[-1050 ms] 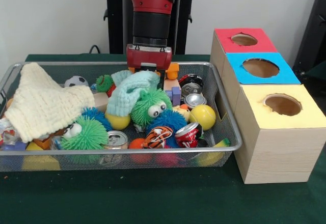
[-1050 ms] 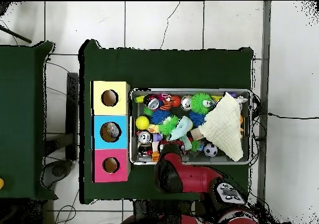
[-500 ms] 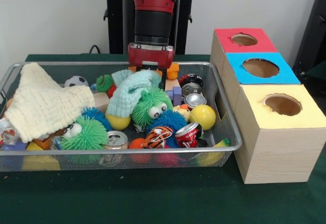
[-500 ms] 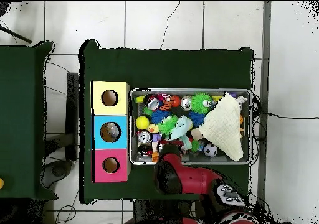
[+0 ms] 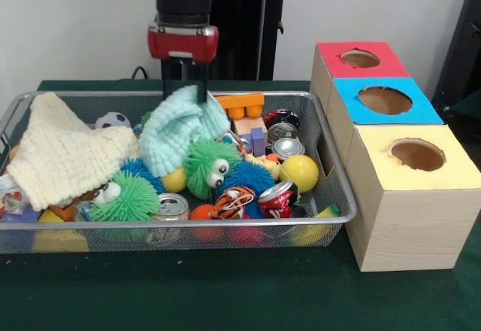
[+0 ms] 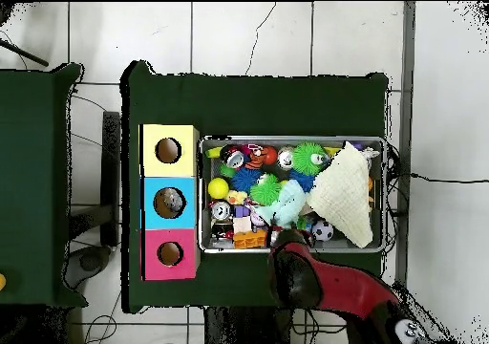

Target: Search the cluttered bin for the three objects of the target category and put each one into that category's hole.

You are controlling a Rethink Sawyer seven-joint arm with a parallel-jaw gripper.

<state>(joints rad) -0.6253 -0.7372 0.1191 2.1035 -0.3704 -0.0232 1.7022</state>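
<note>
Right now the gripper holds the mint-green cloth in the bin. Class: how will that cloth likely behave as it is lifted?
The mint-green cloth hangs from the gripper in drooping folds, so it is probably floppy. It looks light. Its lower edge rests on the fuzzy green toy, so it may drag that.

The arm [image 5: 184, 0] gets chopped off by the top edge in the front view, so only its lower end shows. The mint cloth [image 5: 180, 124] covers whatever's under it, and the cream knitted cloth [image 5: 64, 154] buries the left end of the wire bin [image 5: 334, 188]. Stuff along the bin's near wall only shows as blurry colors through the mesh. In the overhead view the arm hides the bin's bottom rim, and the toys are too tiny to make out.
</note>
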